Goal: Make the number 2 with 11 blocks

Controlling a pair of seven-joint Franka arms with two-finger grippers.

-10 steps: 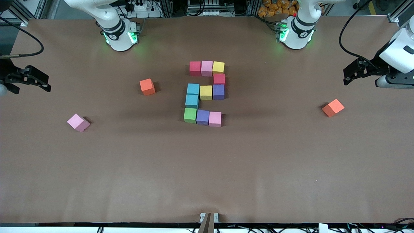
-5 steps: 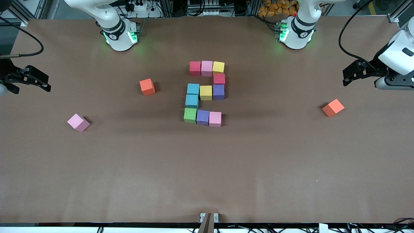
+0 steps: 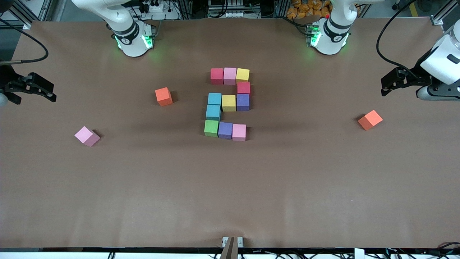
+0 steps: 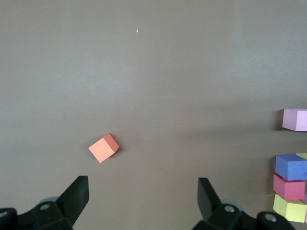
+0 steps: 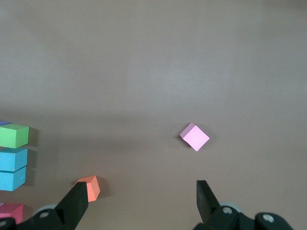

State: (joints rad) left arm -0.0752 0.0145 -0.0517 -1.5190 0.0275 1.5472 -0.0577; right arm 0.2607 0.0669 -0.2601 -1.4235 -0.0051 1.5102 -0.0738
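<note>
Several blocks lie edge to edge mid-table in the shape of a 2. Its row nearest the bases is a red block (image 3: 216,76), a pink block (image 3: 230,76) and a yellow block (image 3: 242,75). The row nearest the front camera is a green block (image 3: 211,128), a purple block (image 3: 225,130) and a pink block (image 3: 239,132). My left gripper (image 3: 383,86) (image 4: 142,187) hangs open and empty over the left arm's end of the table. Over the right arm's end, my right gripper (image 3: 50,92) (image 5: 141,189) is open and empty too.
A loose pink cube (image 3: 87,136) (image 5: 194,136) lies toward the right arm's end. One orange cube (image 3: 164,96) (image 5: 89,187) sits between it and the figure. Another orange cube (image 3: 370,119) (image 4: 103,147) lies toward the left arm's end.
My left gripper has stayed in place. The blocks and the right arm have not moved.
</note>
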